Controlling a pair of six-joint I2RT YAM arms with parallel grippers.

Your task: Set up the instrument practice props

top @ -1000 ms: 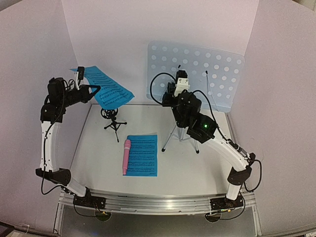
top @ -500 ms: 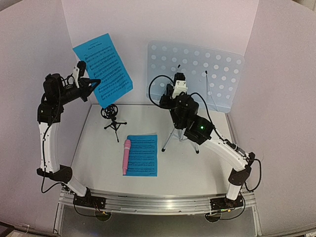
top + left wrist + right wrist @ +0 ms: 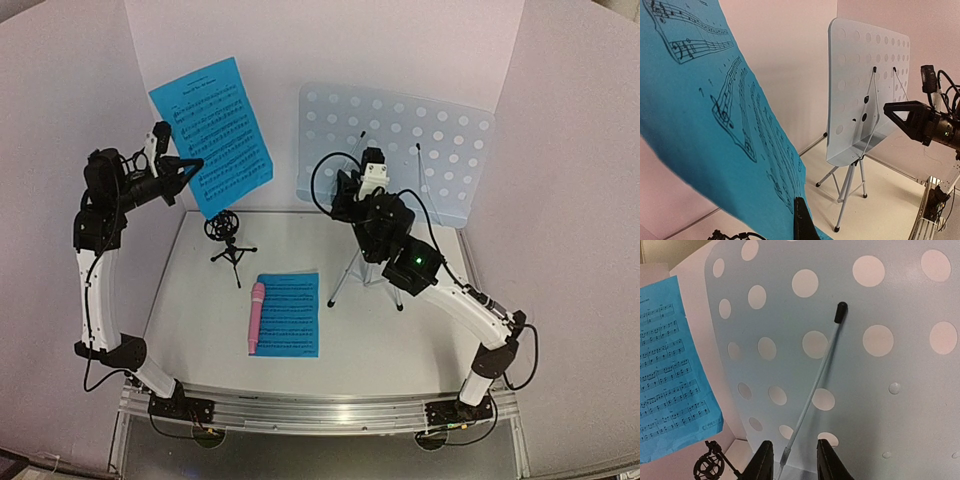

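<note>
The left end effector (image 3: 190,167) is clamped on the lower left edge of one blue sheet (image 3: 212,130). It holds the sheet in the air over the far left corner of the desk (image 3: 400,340), long side roughly upright and leaning a little. The music stand (image 3: 420,140) lies to that end effector's right, well apart, at the back of the desk on its tripod. Its holed panel faces forward with no page on it. The sheet's likely path is therefore sideways to the right and onto the panel, long side up.

The right end effector (image 3: 792,461) is the nearer one to the stand. It sits right at the panel, narrowly open, with one thin wire arm (image 3: 813,380) running down between its fingers; I cannot tell whether either finger touches the wire. My guess is that it is there to pull the wire off the panel so the page can slide behind.

The second sheet (image 3: 295,325) lies flat near the front, with the pink microphone (image 3: 255,318) lying along its left edge. The small black mic holder (image 3: 229,240) stands behind them, with nothing in its ring
</note>
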